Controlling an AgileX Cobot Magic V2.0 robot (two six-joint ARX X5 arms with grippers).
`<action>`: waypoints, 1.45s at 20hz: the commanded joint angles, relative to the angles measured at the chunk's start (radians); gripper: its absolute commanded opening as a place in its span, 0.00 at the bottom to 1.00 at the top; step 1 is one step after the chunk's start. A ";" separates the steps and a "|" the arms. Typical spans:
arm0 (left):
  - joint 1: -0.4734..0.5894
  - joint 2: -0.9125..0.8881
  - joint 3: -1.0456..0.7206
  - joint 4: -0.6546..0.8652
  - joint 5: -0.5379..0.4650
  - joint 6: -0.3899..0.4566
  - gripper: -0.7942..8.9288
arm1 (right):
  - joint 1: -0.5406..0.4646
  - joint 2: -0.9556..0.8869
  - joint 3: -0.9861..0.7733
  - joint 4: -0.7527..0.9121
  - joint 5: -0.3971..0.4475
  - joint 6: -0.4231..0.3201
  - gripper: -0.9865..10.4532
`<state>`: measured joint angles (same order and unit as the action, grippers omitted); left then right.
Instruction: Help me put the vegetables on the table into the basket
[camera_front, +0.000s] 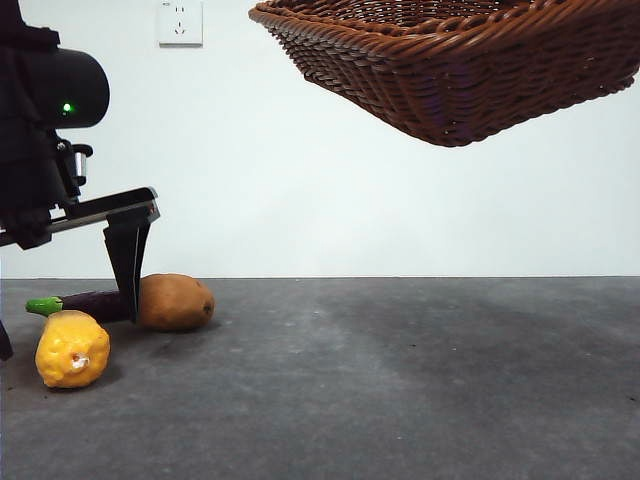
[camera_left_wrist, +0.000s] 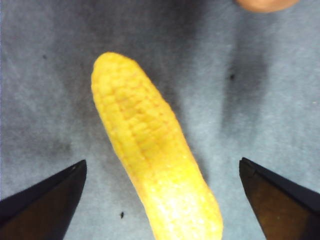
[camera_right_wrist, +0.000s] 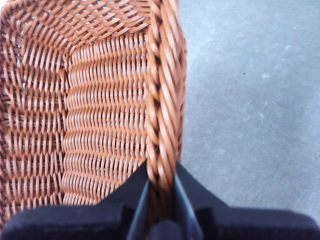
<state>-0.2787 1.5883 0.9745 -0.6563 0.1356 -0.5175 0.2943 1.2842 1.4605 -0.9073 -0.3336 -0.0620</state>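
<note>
- The yellow vegetable (camera_front: 72, 349) lies nearest on the table (camera_front: 400, 390), at the left. In the left wrist view it (camera_left_wrist: 150, 150) reads as a long, ribbed, corn-like piece. It looks light and stiff, with a bumpy skin that should give the pads some bite. The sensible hold is across its narrow width near the middle, not end to end.
- The left gripper (camera_left_wrist: 160, 200) hovers above that piece with its jaws spread wide and the vegetable lying between them, untouched.
- Just behind lie the purple eggplant (camera_front: 85, 302) with its green stem, and the brown potato (camera_front: 175, 301) beside it. The eggplant looks smooth and probably slippery, so mid-body is safest. The potato seems firm and rounded and may roll.
- Farther off, to the right, the basket (camera_front: 460, 60) hangs tilted in the air, well clear of the table. The right gripper (camera_right_wrist: 161, 187) is clamped on its braided rim (camera_right_wrist: 162, 100). Wicker is light but flexes, so it may sway.
</note>
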 joint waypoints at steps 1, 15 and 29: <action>-0.003 0.020 0.003 0.002 -0.018 -0.020 0.74 | 0.001 -0.006 0.001 0.017 -0.011 0.003 0.08; -0.024 0.034 0.003 0.059 -0.010 0.058 0.07 | 0.001 -0.006 0.001 0.007 -0.019 0.000 0.08; -0.069 -0.398 0.003 0.005 -0.005 0.472 0.07 | 0.001 0.043 -0.047 -0.053 -0.014 0.009 0.08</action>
<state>-0.3435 1.2076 0.9764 -0.6479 0.1314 -0.0959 0.2943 1.3212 1.4250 -0.9688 -0.3405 -0.0639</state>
